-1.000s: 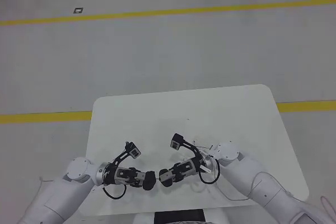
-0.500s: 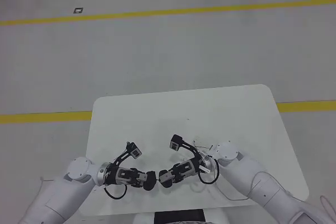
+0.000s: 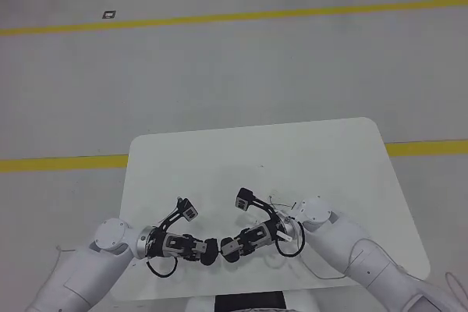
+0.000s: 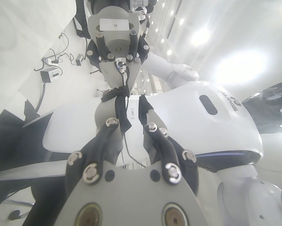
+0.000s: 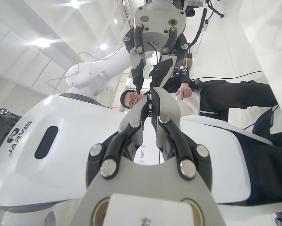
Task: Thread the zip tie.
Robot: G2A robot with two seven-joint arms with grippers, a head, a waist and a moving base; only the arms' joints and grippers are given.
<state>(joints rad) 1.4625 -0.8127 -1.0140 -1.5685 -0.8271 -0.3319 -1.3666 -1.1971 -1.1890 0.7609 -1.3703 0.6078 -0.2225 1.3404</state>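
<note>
Arms edged closer above the counter's (image 3: 296, 156) near edge. Right gripper (image 3: 228, 250) fingers pinch the zip tie (image 4: 125, 139); strap runs lengthwise between left gripper's (image 3: 206, 251) narrowly parted fingers, tips nearly touching.

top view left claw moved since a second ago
Yes, barely: the left claw has edged toward the right claw, away from the table edge on its own side.
</note>
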